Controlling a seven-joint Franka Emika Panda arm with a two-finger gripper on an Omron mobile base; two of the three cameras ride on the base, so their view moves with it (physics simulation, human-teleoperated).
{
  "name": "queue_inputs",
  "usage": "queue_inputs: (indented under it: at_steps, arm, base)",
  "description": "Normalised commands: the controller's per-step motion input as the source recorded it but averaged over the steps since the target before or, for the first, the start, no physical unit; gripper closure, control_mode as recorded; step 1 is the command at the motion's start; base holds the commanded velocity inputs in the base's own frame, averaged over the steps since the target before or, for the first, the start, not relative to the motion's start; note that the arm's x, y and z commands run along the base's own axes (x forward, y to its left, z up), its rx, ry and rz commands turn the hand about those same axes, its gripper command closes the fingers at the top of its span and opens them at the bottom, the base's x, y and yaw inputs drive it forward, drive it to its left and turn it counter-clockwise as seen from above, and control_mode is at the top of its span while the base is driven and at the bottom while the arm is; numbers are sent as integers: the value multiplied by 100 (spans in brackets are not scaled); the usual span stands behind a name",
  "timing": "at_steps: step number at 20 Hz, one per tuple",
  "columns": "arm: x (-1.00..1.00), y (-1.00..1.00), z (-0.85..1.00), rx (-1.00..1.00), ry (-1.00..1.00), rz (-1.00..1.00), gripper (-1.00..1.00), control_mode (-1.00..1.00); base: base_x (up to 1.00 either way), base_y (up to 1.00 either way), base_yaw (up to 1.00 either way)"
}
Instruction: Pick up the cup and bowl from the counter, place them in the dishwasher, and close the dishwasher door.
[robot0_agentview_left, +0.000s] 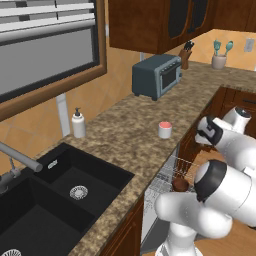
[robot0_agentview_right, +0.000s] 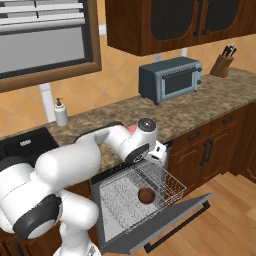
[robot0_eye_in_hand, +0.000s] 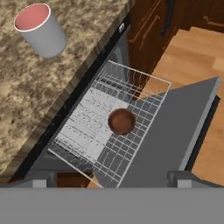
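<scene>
The cup (robot0_agentview_left: 165, 129), pale grey with a pinkish-red top, stands upright on the granite counter (robot0_agentview_left: 125, 140) near its front edge; it is at the upper left of the hand view (robot0_eye_in_hand: 38, 29). The brown bowl (robot0_agentview_right: 145, 195) sits in the white wire rack (robot0_agentview_right: 167, 186) pulled out of the dishwasher, over the lowered grey door (robot0_agentview_right: 192, 209). My gripper (robot0_eye_in_hand: 111, 180) hovers above the rack and the bowl (robot0_eye_in_hand: 121, 121), just off the counter edge and right of the cup. Its fingertips (robot0_eye_in_hand: 43, 180) stand wide apart, open, with nothing between them.
A grey-blue toaster oven (robot0_agentview_left: 156, 75) stands at the back of the counter, with a knife block (robot0_agentview_right: 222, 64) and a utensil holder (robot0_agentview_left: 219, 59) further along. A soap bottle (robot0_agentview_left: 78, 123) stands by the black sink (robot0_agentview_left: 60, 190). Wood floor (robot0_agentview_right: 227, 220) lies beyond the door.
</scene>
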Motion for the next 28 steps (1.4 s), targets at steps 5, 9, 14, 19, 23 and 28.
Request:
queue_inputs:
  at_steps: [5,9,14,19,23,28]
  arm:
    - [42,8,43,2,14,-31,-100,-100]
    - [25,9,5,4,1,-19,-100,-100]
    - [34,19,0,3,-6,-5,-100,-100]
    - [25,16,0,7,-11,0,-100,-100]
    - [19,20,0,11,-10,0,-100,-100]
    - [34,12,2,11,1,0,-100,-100]
  base:
    - [0,0,0]
    - [0,0,0]
    - [0,0,0]
    - [0,0,0]
    - [0,0,0]
    - [0,0,0]
